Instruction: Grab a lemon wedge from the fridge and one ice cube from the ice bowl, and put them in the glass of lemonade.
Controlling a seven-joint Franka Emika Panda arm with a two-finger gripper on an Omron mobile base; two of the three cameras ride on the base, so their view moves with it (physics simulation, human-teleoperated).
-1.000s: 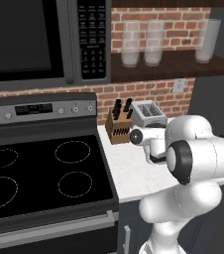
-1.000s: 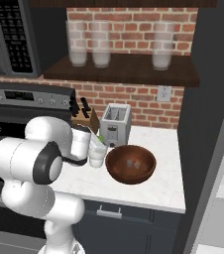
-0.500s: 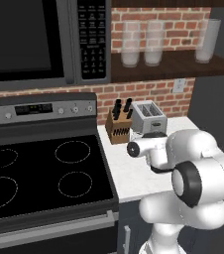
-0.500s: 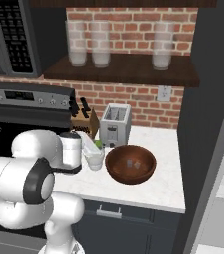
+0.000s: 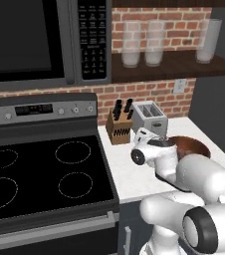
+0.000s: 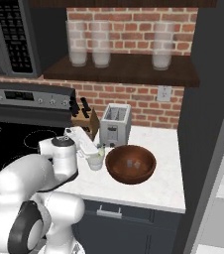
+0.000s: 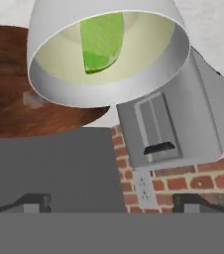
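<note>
I am watching the ice bowl (image 6: 131,163) sitting mid-counter (image 6: 158,186), the glass of lemonade (image 6: 96,159) just beside it. The lemon wedge (image 7: 101,42) is floating inside. My end effector (image 7: 109,203) is gaping wide, empty; I judge lifting straight up is safest before reaching for ice.

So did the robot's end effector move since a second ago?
Yes. In the right base view the end effector has dropped lower, now reaching the glass of lemonade below the toaster.

Green lemon wedge (image 7: 102,40), seemingly whitish cup (image 7: 109,54)
</note>
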